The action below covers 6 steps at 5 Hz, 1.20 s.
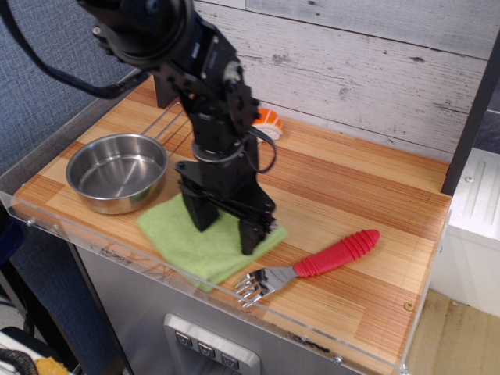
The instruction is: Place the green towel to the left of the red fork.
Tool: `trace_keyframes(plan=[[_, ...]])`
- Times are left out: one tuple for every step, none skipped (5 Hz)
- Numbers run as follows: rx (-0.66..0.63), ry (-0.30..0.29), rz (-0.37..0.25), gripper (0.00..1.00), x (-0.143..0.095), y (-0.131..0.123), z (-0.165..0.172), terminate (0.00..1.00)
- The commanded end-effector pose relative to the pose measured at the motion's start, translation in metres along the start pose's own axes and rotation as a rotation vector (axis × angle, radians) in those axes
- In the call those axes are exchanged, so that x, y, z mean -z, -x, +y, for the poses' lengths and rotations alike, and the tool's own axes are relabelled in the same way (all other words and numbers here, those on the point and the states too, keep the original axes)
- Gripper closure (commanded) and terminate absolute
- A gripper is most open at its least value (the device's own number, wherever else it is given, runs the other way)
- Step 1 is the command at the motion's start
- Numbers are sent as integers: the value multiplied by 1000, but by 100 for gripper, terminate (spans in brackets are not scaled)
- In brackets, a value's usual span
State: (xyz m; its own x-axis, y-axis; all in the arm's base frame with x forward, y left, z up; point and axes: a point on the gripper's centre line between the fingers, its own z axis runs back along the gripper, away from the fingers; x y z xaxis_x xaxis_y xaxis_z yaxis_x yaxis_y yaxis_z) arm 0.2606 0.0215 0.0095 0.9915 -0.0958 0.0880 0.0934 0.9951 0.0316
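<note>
Under the spread-open claw, the green towel lies flat, left of the red fork.

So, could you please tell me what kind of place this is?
Probably a toy kitchen set up as a lab test rig: a wooden counter with a steel pan, a fork and a robot hand working over it.

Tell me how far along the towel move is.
Nearly done: the light green folded microfibre towel already lies left of the red-handled metal fork, beside the steel pan. The black gripper is spread open, pressing on it. Left: lift away.
</note>
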Motion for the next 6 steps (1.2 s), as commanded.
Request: trace_keyframes(plan=[[9, -7, -38, 0, -14, -10, 5, 0], [28, -2, -49, 0, -19, -14, 1, 0], [33, 10, -61, 0, -25, -17, -3, 0], [58, 24, -81, 0, -36, -23, -10, 0], [63, 34, -97, 0, -53, -30, -14, 0], [62, 31, -115, 0, -76, -34, -13, 0]])
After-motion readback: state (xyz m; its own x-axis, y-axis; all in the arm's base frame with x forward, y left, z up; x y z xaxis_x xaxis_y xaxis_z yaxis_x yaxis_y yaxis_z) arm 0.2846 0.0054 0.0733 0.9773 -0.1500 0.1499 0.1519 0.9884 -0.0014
